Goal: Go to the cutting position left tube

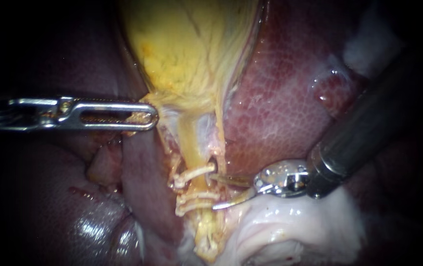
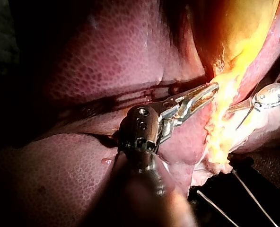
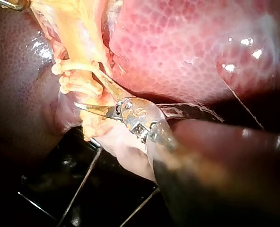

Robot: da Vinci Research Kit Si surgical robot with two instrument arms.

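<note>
The endoscope faces the pale yellow clipped tube (image 1: 190, 143) and yellow gallbladder (image 1: 186, 44) close up. Wrist cameras look along the steel-jawed left instrument (image 2: 212, 89) and right instrument (image 3: 85, 88), nearer still; all three share that tube.

- left instrument (image 2: 211, 92): jaws closed on the bright yellow edge of the gallbladder (image 2: 239, 33); shaft lies over mottled pink liver (image 2: 130, 52).
- right instrument (image 2: 233, 119): beyond the yellow strip, its 2 thin blades apart, tips just beside it.
- 2 thin wires (image 2: 253, 197) cross a dark patch under the strip.
</note>
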